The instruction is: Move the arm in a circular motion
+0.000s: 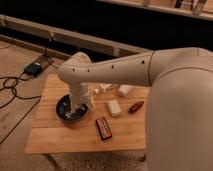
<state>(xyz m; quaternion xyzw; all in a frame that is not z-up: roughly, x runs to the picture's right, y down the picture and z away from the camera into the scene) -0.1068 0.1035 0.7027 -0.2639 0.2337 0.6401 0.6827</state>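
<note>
The arm (125, 70) is a thick cream-white tube that reaches from the right edge across the wooden table (60, 142) to a rounded elbow at the upper left. From the elbow its last segment drops straight down. The gripper (78, 107) hangs at the end of that segment, low over a dark bowl (64, 111) at the table's left side. The wrist partly covers the bowl.
On the table lie a dark red-printed packet (104, 128), a white block (114, 107), a small brown item (135, 106) and pale objects (106, 88) behind the arm. Cables and a power box (35, 68) lie on the floor to the left. A dark wall runs behind.
</note>
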